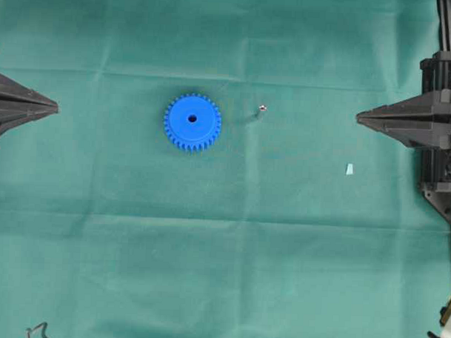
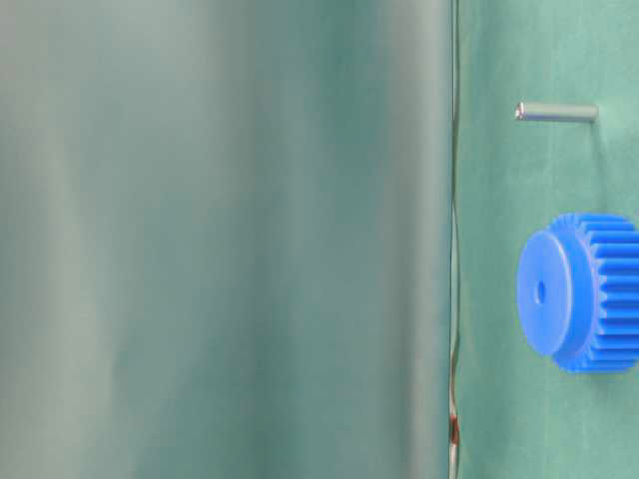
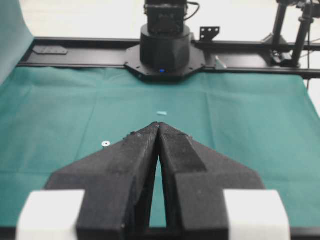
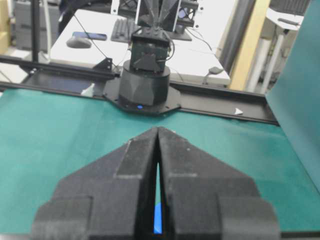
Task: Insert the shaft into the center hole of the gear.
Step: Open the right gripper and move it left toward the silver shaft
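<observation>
Plainly nothing has been grasped yet: the gear (image 1: 192,122) lies flat near the middle of the green cloth (image 1: 222,273), its center hole (image 1: 192,118) facing up, and the shaft (image 1: 262,108) stands on end just to its right, apart from it. That upright pose probably suits a pinch from the side followed by a straight drop into the hole. The left gripper (image 1: 56,107) and the right gripper (image 1: 358,115) sit at opposite edges, well away from both parts, each with its jaws pressed together and holding nothing; the wrist views show the hard dark fingers meeting at their tips. A small pale scrap (image 1: 349,169) lies nearer the right arm. The cloth shows fold creases, and beyond the black frame (image 3: 75,47) the room holds a desk with a keyboard (image 4: 124,30).
</observation>
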Robot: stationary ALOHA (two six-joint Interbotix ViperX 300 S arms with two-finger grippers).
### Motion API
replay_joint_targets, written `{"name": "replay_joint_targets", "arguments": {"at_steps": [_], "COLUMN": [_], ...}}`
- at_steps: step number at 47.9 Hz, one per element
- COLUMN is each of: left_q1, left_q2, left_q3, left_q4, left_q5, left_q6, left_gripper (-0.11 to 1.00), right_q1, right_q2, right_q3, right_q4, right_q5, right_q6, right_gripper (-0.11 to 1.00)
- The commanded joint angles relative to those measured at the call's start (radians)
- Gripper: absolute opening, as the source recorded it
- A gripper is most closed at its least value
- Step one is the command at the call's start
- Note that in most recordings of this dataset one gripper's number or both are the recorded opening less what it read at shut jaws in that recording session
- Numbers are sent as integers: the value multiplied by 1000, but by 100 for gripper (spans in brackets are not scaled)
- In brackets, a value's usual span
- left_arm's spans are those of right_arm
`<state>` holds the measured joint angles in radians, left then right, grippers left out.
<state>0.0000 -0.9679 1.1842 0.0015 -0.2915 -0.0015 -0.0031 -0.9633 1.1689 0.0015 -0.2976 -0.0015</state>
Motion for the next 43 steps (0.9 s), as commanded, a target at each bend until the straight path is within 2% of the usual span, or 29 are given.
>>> {"name": "replay_joint_targets", "arguments": {"at_steps": [1, 11, 22, 33, 38, 43], "left_q1": [-2, -2, -2, -2, -2, -2], "left_q2": [5, 5, 11, 12, 12, 12], "left_q3": [-38, -41, -40, -40, -40, -40], "left_q4": [9, 9, 9, 9, 11, 9], "left_q5": [49, 91, 91, 94, 95, 95], "left_q6": [-8, -11, -9, -9, -9, -9], "left_gripper": [0, 0, 0, 0, 0, 0], "right_q1": [0, -9, -31, -89, -106, -129], "right_q2": [5, 25, 101, 268, 341, 410], "right_q3": [-12, -54, -60, -74, -86, -103], "right_q4": [2, 15, 44, 77, 77, 84], "right_q5": [5, 123, 126, 98, 87, 83], "right_q6": [2, 5, 6, 26, 28, 28], "right_gripper": [3, 3, 3, 3, 11, 30]}}
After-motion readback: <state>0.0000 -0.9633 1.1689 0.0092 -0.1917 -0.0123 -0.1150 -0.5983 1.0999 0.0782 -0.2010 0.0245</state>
